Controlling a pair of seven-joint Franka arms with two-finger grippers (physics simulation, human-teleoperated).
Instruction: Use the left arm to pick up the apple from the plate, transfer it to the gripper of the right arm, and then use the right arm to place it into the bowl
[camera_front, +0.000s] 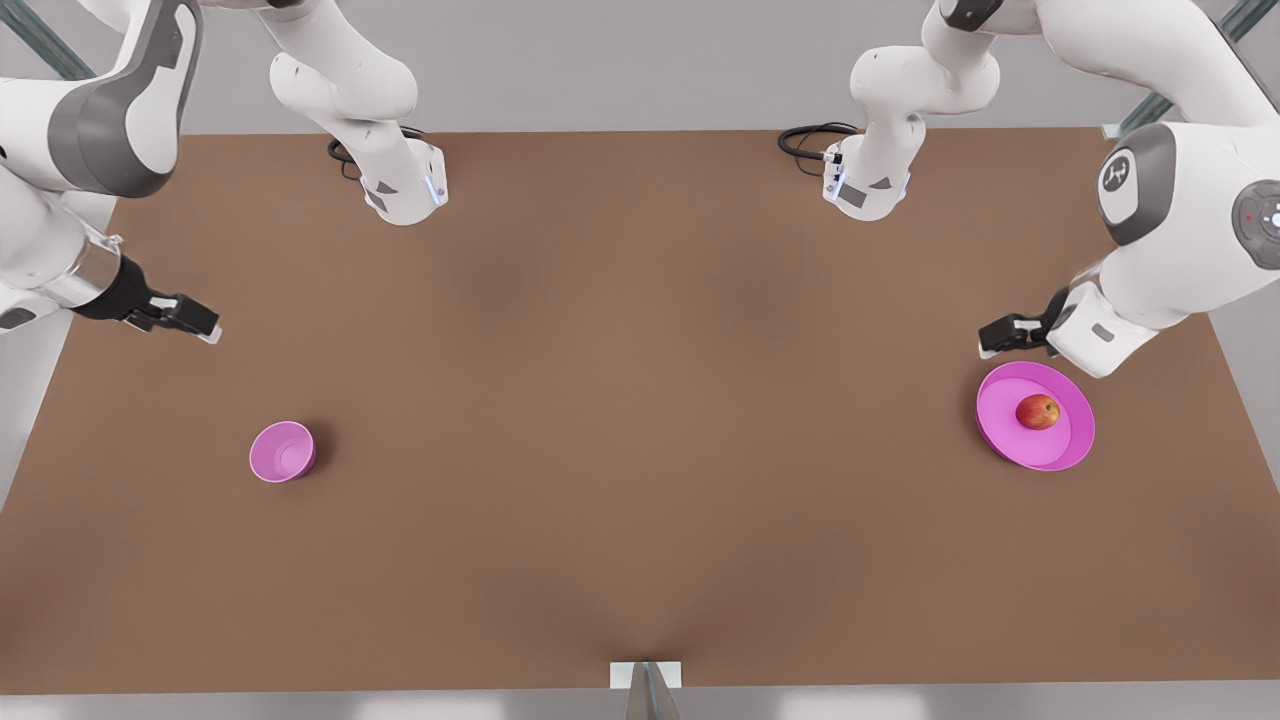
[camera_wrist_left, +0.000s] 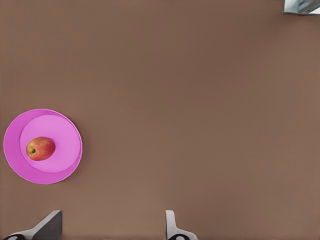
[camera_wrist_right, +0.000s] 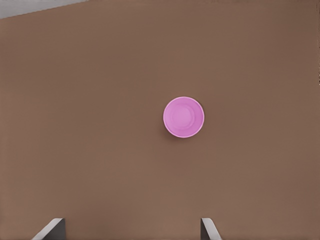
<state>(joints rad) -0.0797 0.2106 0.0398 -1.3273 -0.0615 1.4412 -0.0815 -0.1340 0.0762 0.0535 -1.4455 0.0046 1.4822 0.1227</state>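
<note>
Front view: apple (camera_front: 1037, 411) on plate (camera_front: 1060, 450) near table edge; left hand (camera_front: 1000, 336) and right hand (camera_front: 195, 322) both spread, empty.

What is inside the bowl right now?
Nothing: the pink bowl shows a bare inner floor. The apple sits on the magenta plate. The table under the bowl's base is covered.

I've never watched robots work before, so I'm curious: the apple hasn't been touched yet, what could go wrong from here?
1. The apple is round and sits loose on the shallow plate, so the open left hand beside it might nudge it away.
2. The open right hand waits far across the table, so a mid-air handover could drop the fruit.
3. The bowl is small, so a slightly off release might miss it.
</note>
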